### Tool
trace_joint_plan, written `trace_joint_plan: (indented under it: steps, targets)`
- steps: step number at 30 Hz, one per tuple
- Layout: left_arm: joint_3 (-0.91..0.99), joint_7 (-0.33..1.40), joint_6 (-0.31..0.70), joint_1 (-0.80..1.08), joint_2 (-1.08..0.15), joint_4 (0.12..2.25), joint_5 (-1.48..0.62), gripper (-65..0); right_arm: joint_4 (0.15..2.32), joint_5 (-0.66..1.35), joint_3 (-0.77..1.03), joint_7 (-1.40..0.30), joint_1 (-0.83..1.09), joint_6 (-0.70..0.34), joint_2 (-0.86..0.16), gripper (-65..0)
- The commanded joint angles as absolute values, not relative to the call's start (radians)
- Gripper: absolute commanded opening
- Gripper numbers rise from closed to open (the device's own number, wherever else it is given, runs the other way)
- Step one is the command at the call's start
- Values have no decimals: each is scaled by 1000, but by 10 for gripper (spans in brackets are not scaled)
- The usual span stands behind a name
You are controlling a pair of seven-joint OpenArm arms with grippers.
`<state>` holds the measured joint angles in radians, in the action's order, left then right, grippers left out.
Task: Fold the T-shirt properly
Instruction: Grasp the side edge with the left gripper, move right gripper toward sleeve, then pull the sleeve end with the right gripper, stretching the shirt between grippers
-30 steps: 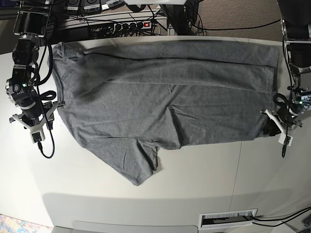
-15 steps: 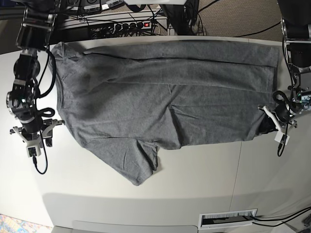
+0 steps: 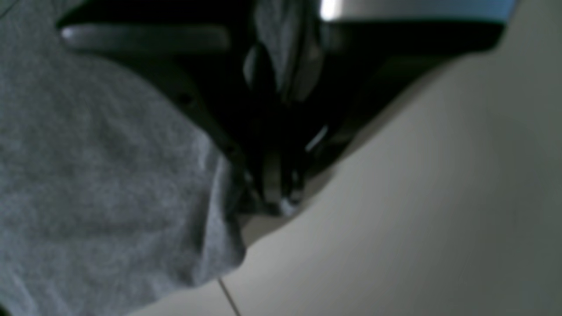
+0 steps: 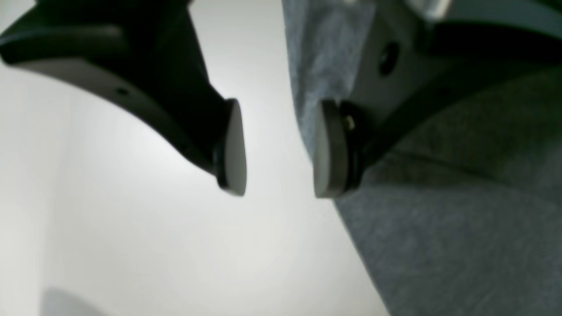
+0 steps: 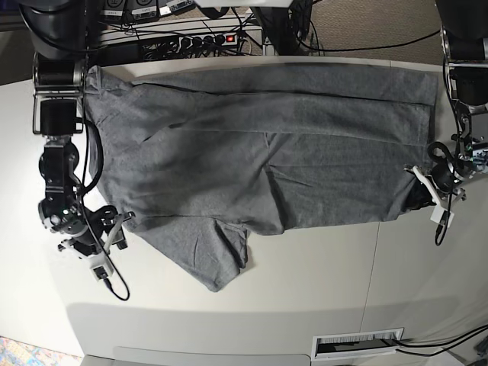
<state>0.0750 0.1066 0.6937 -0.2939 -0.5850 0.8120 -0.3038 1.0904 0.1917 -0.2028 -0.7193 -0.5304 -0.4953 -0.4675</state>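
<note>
The grey T-shirt [image 5: 252, 145] lies spread across the pale table [image 5: 305, 282], with one short sleeve [image 5: 221, 263] pointing toward the front edge. At the shirt's right hem corner my left gripper [image 5: 428, 200] sits low on the table. The left wrist view shows that gripper [image 3: 279, 199] shut, with T-shirt fabric [image 3: 88, 175] pinched between its dark fingers. My right gripper [image 5: 114, 231] is at the shirt's left edge, near the sleeve. In the right wrist view the right gripper [image 4: 279, 149] stands open with nothing between its pads; the T-shirt edge [image 4: 461, 219] lies beside and behind the right-hand finger.
A power strip [image 5: 202, 38] and tangled cables run along the back of the table. A white slotted panel [image 5: 358, 345] sits below the front edge. A seam [image 5: 375, 252] crosses the tabletop on the right. The shirt reaches the table's back edge.
My right arm has travelled along the shirt's left edge toward the front, and its jaws have spread wider. My left gripper has closed on the hem corner and stayed in place.
</note>
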Motion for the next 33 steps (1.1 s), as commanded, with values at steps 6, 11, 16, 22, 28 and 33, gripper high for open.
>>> trace_joint_plan:
  steps: [6, 11, 16, 22, 28, 33]
  targets:
    - [81, 90, 698, -313, -607, 826, -318, -650, 921, 190, -236, -635, -616, -495, -479, -388]
    - [81, 90, 698, -313, -607, 826, -318, -650, 809, 191, -236, -624, -615, -540, -456, -388]
    - [81, 90, 698, -313, -607, 826, -317, -650, 759, 207, -236, -656, -611, -559, -439, -398]
    - [81, 89, 698, -313, -609, 826, -319, -650, 762, 299, -236, -767, -616, -569, -438, -650]
    - [81, 91, 698, -313, -646, 850, -387, -650, 863, 302, -218, -842, -615, -568, -464, -650]
    - [81, 94, 698, -313, -698, 877, -410, -650, 980, 423, -142, -954, -615, -569, -487, -650]
